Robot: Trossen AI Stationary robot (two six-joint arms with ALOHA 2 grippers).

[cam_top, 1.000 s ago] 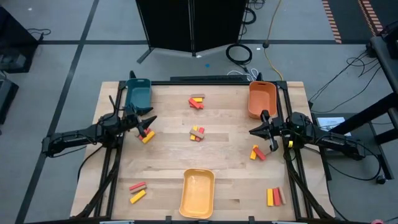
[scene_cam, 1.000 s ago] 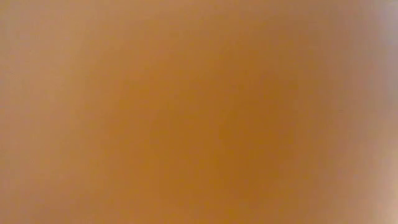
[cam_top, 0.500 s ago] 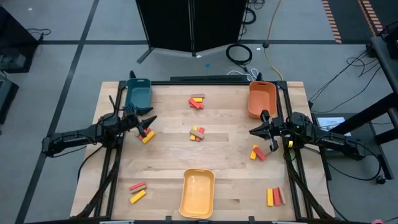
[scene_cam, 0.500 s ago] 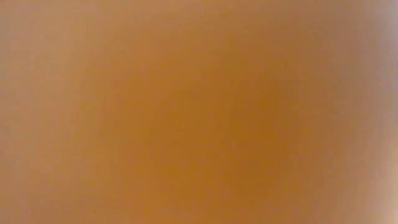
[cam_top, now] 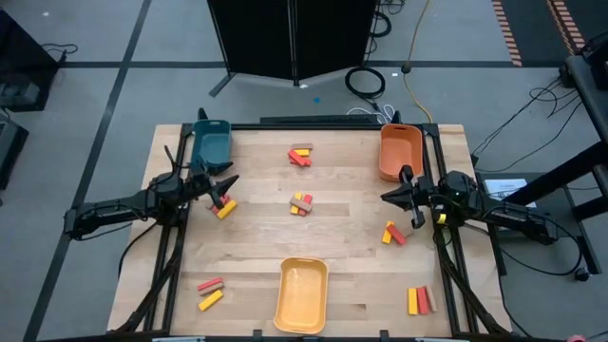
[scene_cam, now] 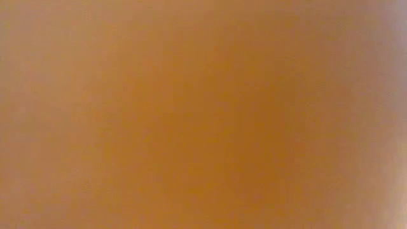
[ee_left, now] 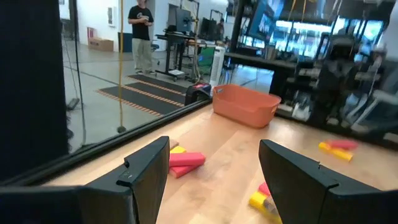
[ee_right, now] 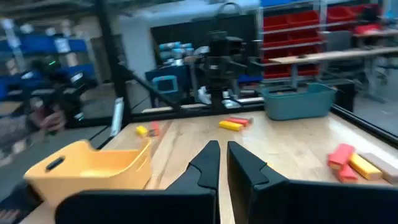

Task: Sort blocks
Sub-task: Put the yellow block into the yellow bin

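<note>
A: How far along is the sorting?

B: By my reading, it has barely begun. The teal tray [cam_top: 211, 144], the orange tray [cam_top: 400, 152] and the yellow tray [cam_top: 301, 294] all look empty from above, and every one of the blocks lies on the desk [cam_top: 351, 247].

A: Where are they, going by the jaws?

B: The left gripper [cam_top: 226, 190] hangs with its jaws spread, nothing between them, and a red and yellow pair [cam_top: 224, 206] lies just beside its tips. The right gripper [cam_top: 401, 197], at the opposite edge beside the orange tray, has its jaws pressed together and empty; a small red and yellow cluster [cam_top: 392, 234] lies near it, toward the front edge.

A: And the others?

B: One heap [cam_top: 302, 203] sits between the two grippers at mid-desk, another [cam_top: 300, 155] beyond it toward the far rail. Two more groups [cam_top: 210, 293] [cam_top: 419, 300] lie well apart from either arm, at the front corners flanking the yellow tray.

A: So what is left?

B: Everything, I judge: each block must go to a tray. The low camera shows only an orange blur, so it adds nothing.
</note>
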